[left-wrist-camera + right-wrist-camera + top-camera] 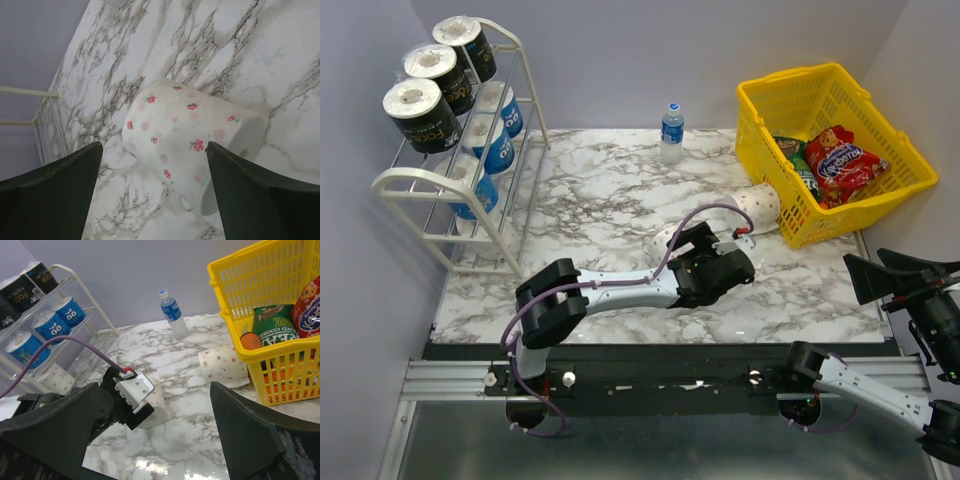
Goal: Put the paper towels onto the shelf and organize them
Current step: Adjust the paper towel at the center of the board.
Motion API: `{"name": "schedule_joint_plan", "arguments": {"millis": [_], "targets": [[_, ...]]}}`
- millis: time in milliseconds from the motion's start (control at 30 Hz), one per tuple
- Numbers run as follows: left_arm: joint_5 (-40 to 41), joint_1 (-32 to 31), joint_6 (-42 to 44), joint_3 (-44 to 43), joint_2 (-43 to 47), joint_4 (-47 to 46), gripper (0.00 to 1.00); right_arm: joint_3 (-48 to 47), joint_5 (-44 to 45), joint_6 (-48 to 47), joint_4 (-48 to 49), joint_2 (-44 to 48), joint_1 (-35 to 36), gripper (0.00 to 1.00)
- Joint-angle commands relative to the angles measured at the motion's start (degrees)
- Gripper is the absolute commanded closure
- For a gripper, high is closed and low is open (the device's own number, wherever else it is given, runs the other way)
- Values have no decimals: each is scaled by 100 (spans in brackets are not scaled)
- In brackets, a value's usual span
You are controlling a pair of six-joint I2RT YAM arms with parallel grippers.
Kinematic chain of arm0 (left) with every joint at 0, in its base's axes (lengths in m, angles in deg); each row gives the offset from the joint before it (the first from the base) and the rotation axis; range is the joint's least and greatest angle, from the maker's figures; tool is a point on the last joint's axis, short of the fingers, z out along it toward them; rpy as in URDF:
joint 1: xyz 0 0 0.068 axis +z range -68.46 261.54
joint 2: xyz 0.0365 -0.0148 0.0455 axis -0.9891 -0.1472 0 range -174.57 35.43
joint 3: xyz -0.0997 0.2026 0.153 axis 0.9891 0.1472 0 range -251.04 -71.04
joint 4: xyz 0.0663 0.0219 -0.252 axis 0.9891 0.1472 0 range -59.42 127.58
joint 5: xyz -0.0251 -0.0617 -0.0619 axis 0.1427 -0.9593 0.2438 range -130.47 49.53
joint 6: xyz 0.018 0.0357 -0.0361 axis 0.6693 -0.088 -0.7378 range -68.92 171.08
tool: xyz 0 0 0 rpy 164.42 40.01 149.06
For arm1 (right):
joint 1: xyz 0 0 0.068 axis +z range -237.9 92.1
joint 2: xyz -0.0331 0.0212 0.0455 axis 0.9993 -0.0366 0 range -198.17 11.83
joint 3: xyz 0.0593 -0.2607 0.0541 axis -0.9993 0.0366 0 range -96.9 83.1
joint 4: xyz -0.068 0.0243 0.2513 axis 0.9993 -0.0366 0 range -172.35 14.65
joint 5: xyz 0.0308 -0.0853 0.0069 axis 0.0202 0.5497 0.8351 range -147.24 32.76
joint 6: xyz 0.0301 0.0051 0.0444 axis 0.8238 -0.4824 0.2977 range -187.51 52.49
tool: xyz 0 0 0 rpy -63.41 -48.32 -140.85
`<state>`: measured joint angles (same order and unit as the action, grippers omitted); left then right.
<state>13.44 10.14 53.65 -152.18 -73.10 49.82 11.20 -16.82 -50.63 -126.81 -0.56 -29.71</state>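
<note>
A white paper towel roll with small red flowers (185,135) lies on its side on the marble table. My left gripper (154,147) hangs open over it, one finger on each side, not touching. From above this roll (663,238) peeks out beside the left gripper (682,243). A second dotted roll (760,205) lies against the yellow basket. The shelf (410,180) at the left holds three black rolls (420,112) on top, blue rolls (500,145) in the middle and a white one (55,377) at the bottom. My right gripper (865,256) is open and empty at the near right.
A yellow basket (900,180) with snack bags stands at the back right. A small water bottle (671,132) stands at the back centre. Grey walls close in the left, back and right sides.
</note>
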Motion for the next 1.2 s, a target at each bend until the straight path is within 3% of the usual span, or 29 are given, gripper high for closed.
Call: {"name": "schedule_joint_plan", "arguments": {"millis": [0,400,833,967,1167], "targets": [[-144,-164,-116,99,166,105,4,62,53,-19,93,69,43,0],[-4,-375,-187,-279,-282,422,1,0,-61,69,-39,69,34,0],[171,-252,-387,-68,-880,422,1,9,-87,35,74,25,43,0],[471,-129,-354,-51,-1021,405,7,18,-114,34,110,-10,34,0],[550,82,-301,37,-1048,343,23,44,-52,17,128,-36,43,0]]}}
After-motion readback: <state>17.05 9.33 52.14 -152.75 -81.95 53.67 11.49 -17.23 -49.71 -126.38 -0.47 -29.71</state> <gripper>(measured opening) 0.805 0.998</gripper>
